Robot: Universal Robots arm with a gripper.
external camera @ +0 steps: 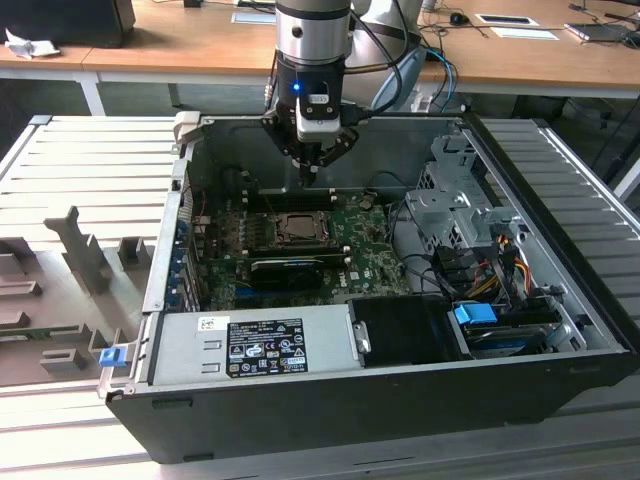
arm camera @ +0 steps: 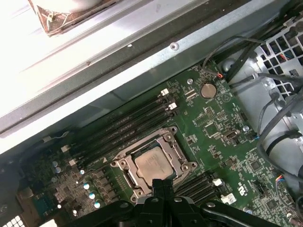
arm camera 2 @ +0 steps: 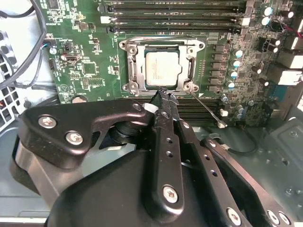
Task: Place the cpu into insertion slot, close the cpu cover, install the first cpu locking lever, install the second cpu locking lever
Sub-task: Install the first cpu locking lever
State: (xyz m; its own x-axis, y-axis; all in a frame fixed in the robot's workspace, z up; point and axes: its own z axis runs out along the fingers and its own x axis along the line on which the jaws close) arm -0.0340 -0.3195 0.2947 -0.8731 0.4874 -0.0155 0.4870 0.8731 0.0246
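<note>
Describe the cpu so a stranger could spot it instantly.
Inside the open computer case, find the green board. Beside its long black memory slots sits a silvery metal cover; the cpu is the one pale, flat square in its window.

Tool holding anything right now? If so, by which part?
Nothing held: the tool is shut and empty, its tips by the edge of the cpu cover, over the seated cpu.
</note>
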